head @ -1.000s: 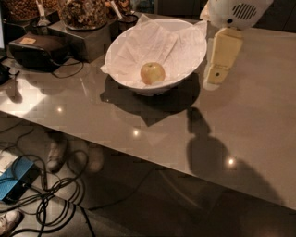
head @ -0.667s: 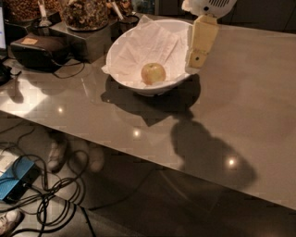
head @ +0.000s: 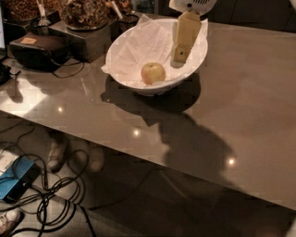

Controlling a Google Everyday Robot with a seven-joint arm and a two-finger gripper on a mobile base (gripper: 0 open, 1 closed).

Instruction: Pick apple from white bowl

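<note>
While poised over white bowl (head: 195, 64) beside apple (head: 153, 73), end effector (head: 180, 56) holds nothing; opening indiscernible.

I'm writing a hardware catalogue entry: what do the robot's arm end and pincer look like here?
The pincer, over the far side of the white bowl beyond the apple, is a pale cream-yellow, blocky slab ending in a pale tip. It hangs from a rounded white housing with what looks like a dotted vent grille. No cables or markings show.
</note>
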